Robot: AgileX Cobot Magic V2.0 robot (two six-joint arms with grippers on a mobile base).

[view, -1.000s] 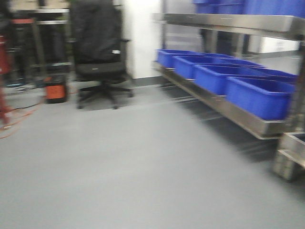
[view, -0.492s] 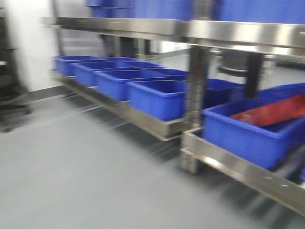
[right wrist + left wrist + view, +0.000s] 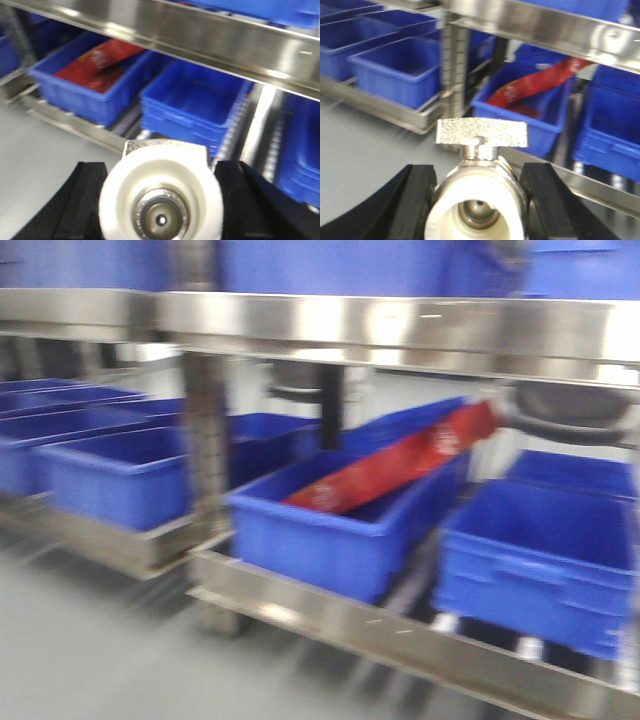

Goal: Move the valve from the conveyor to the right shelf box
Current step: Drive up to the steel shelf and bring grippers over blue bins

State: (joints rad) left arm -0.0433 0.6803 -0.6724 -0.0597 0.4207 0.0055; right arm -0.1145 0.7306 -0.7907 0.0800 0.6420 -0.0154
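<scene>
I see a steel shelf (image 3: 400,325) across the view, blue boxes (image 3: 540,570) on its lower tier, one with a red bag (image 3: 400,465). Left gripper (image 3: 477,200) clamped on valve (image 3: 481,133); right gripper (image 3: 160,200) clamped on second valve (image 3: 160,175), both facing the shelf.

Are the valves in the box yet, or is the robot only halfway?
About halfway. Picking up looks done: the left hand grips one valve and the right hand grips another valve. The shelf with its blue boxes is right ahead. Left to do: put the valves into a box.
</scene>
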